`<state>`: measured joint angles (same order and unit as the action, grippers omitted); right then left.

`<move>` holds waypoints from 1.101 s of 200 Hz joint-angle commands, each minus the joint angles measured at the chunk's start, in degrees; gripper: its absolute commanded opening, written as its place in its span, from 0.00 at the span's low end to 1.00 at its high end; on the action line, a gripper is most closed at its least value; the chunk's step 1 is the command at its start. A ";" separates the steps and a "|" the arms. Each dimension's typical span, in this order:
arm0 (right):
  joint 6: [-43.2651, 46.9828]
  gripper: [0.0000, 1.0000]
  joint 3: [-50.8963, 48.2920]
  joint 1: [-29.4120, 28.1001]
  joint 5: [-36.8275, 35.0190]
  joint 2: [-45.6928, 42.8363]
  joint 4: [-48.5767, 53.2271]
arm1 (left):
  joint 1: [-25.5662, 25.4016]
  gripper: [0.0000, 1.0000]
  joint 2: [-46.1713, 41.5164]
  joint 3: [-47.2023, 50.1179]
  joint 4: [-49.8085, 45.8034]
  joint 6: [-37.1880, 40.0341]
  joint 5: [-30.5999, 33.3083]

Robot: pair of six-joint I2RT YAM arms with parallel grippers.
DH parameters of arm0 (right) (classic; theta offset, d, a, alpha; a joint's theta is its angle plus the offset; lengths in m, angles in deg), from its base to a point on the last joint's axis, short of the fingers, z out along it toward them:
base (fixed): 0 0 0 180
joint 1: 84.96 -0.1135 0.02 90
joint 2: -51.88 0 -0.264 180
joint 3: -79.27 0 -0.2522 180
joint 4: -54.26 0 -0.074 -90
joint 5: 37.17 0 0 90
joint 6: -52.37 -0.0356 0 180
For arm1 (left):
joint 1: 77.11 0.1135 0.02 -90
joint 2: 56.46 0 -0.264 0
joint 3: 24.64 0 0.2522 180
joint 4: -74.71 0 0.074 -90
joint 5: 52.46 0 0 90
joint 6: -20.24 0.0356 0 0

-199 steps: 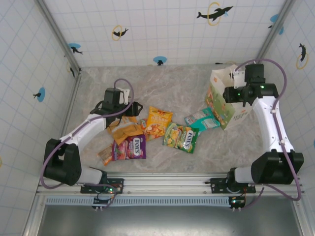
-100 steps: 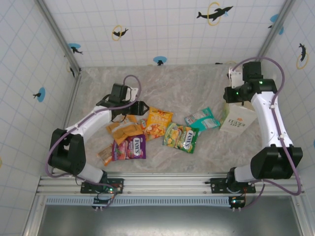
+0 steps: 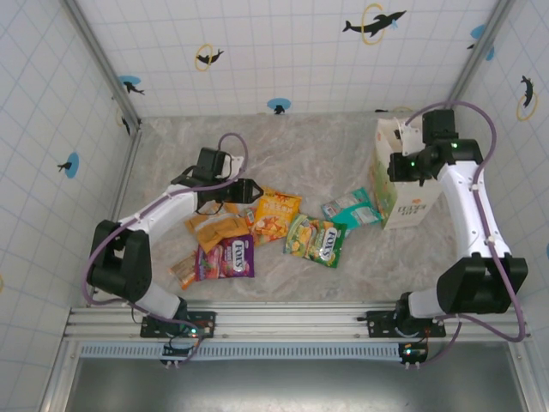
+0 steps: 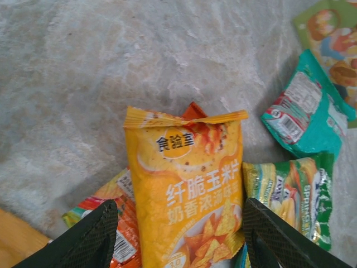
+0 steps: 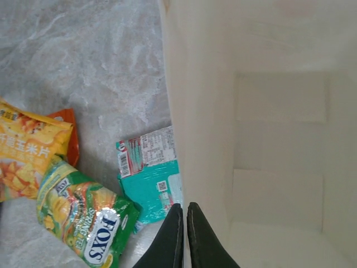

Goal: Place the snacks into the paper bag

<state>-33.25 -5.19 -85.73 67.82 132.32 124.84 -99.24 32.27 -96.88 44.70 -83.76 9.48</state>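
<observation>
The snacks, small glossy foil packets, lie scattered flat on the grey marbled table, all outside the white printed paper bag standing upright at the right. We judge them light, puffy and slippery, best pinched across the narrow width or at a crimped seam. Our left gripper hangs wide open and empty over the orange-yellow corn-chip packet, and the right gripper is pinched closed on the flimsy bag wall. Open table lies between, with the teal packet right beside the bag.
</observation>
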 commanded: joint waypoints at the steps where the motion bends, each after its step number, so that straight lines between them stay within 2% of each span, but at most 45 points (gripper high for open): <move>1: -1.11 0.08 -1.91 1.78 2.47 -3.56 -2.42 | -2.79 0.61 1.27 -2.30 2.75 2.01 -5.86; 55: -0.30 0.07 -5.23 5.98 3.78 -4.90 -2.66 | -16.19 0.64 7.74 -7.65 6.76 13.19 -4.71; 83: 0.14 0.07 -5.76 6.86 4.26 -5.82 -3.21 | -20.11 0.65 15.88 -14.47 7.62 12.67 -2.94; 98: 0.24 0.07 -5.63 7.10 4.40 -5.91 -3.38 | -22.18 0.66 20.09 -18.50 8.20 12.08 1.57; 117: 0.36 0.07 -5.66 7.15 4.44 -5.87 -3.41 | -22.36 0.67 25.93 -23.63 10.28 4.77 3.91; 146: 0.44 0.08 -6.25 7.22 5.05 -6.42 -3.89 | -22.67 0.67 32.50 -29.48 12.36 0.06 -2.13; 166: 0.36 0.08 -6.87 7.28 5.91 -6.90 -4.47 | -23.11 0.67 35.18 -31.40 13.17 0.03 -3.57; 220: 0.23 0.08 -6.90 7.28 6.55 -7.23 -4.74 | -24.27 0.70 42.78 -38.36 9.66 1.62 -2.53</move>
<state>-33.51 -11.20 -78.85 72.89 126.57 121.56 -123.02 71.48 -131.42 55.65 -81.81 8.13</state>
